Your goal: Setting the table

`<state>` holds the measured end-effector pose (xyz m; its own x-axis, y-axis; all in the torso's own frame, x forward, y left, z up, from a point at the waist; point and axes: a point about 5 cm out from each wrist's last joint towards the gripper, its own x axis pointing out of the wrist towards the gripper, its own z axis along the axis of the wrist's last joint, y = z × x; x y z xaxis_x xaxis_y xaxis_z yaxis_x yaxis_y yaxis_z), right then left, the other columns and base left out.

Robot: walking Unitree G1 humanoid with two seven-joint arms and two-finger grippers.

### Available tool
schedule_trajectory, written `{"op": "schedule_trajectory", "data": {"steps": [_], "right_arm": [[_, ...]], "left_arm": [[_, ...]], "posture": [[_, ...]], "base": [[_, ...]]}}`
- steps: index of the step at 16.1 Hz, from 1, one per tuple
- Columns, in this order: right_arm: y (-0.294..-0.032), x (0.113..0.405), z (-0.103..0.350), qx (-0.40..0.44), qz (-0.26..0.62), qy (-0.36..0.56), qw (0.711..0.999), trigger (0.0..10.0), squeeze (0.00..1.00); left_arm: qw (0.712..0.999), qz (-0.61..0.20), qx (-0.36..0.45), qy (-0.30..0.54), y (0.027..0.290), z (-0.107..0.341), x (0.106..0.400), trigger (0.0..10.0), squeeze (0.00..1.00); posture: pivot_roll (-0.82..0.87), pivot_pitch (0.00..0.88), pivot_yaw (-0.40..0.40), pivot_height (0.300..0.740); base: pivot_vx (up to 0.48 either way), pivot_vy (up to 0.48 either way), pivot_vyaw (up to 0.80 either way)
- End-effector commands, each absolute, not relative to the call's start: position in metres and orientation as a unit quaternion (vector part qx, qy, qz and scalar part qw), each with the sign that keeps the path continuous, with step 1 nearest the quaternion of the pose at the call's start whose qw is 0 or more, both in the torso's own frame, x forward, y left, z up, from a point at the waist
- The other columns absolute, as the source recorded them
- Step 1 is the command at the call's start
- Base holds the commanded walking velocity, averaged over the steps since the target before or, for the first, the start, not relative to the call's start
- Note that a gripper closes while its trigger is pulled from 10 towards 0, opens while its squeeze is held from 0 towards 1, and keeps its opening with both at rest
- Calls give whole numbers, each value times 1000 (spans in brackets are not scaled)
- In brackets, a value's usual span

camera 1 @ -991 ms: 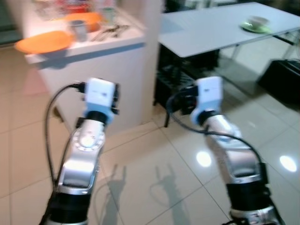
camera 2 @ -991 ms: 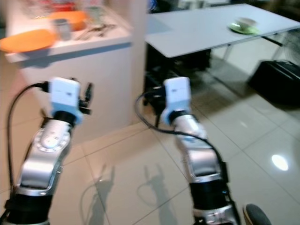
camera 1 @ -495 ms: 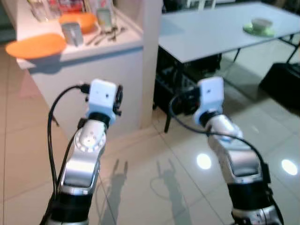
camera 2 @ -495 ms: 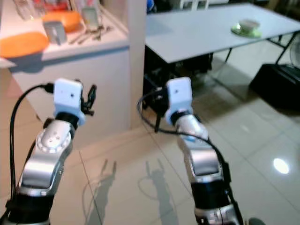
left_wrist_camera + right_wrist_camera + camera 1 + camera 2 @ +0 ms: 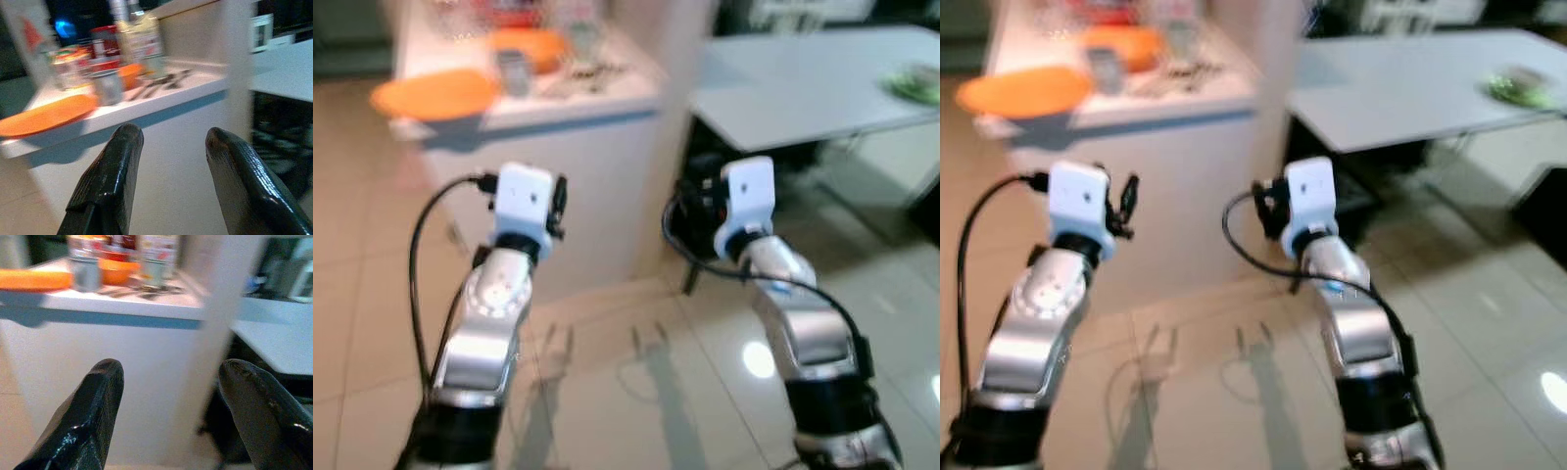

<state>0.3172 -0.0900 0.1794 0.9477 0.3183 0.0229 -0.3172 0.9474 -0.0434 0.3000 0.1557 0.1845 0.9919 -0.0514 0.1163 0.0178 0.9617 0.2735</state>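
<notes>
Cutlery (image 5: 161,83) lies flat, pointing toward counter (image 5: 146,105) edge.

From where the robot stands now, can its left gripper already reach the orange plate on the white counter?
Probably not yet. The left gripper is open and empty, held in front of the counter's white side, higher than its top. The orange plate lies up on top, beyond the fingers. Nothing blocks the way.

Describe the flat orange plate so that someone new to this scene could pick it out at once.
Start at the white counter ahead of both raised arms. The orange plate lies at its left end, overhanging the edge. It is flat and wide, unlike the deeper orange bowl behind it.
</notes>
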Motion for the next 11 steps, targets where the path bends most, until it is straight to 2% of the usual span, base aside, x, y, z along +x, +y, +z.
{"op": "schedule_trajectory", "data": {"steps": [1,11], "right_arm": [[-101,319,182,-21,145,-20,989,10000,0],[-101,321,183,-29,149,-26,988,10000,0]], "left_arm": [[988,-29,132,-70,147,188,300,10000,0],[988,-27,133,-76,147,190,302,10000,0]], "posture": [[36,0,-48,740],[44,0,-64,740]], "base": [[341,0,0],[352,0,0]]}}
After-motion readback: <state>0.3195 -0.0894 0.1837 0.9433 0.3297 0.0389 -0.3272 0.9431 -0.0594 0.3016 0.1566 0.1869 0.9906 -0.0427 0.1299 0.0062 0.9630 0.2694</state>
